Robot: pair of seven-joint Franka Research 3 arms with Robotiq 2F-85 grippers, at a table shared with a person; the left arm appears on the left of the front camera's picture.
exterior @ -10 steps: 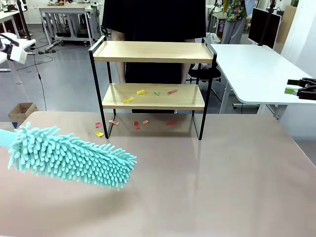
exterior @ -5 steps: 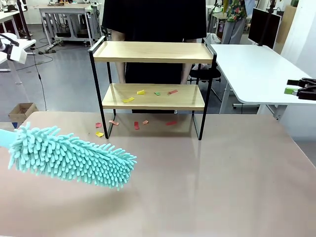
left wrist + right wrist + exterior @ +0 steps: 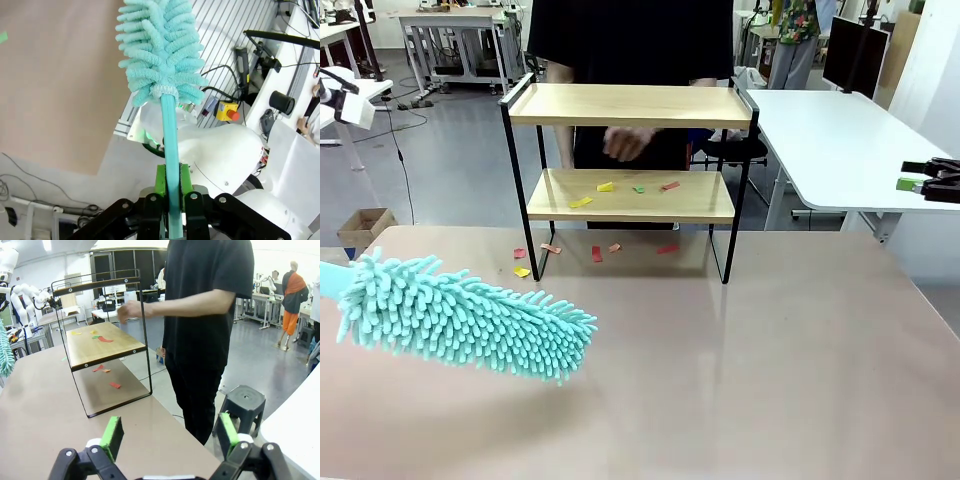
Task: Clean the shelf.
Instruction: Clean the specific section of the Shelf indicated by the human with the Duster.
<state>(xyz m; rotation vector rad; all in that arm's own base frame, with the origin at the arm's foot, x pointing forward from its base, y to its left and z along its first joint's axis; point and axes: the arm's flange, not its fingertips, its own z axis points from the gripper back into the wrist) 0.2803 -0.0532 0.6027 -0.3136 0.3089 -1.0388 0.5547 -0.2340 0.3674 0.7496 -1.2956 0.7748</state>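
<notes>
- The left pincer [image 3: 170, 182] is clamped on the thin teal handle of a duster [image 3: 162, 45]. Its green pads [image 3: 160, 180] press the handle from both sides at the bottom centre of the left wrist frame.
- The duster's fluffy head fills the top centre of that frame. In the front view the head [image 3: 460, 315] lies tilted at the lower left, over the bench [image 3: 770, 380]. Whether it touches the surface cannot be told.
- The right pincer [image 3: 167, 435] stands open, its green pads [image 3: 113, 436] well apart along the bottom edge of the right wrist frame.
- The shelf [image 3: 630, 105] stands at the far side of the bench, in the upper centre of the front frame. In the right wrist frame it sits at the upper left [image 3: 97, 352], seen from one end.
- Coloured paper scraps [image 3: 605, 186] in yellow, green and red lie on its lower board.
- A second scatter of paper bits [image 3: 597, 254] lies on the bench under the shelf and just beside its left front leg.
- A person in a black shirt stands behind the shelf. One hand [image 3: 625, 143] shows blurred between the two boards in the front frame, and near the top rail [image 3: 129, 309] in the right wrist frame.
</notes>
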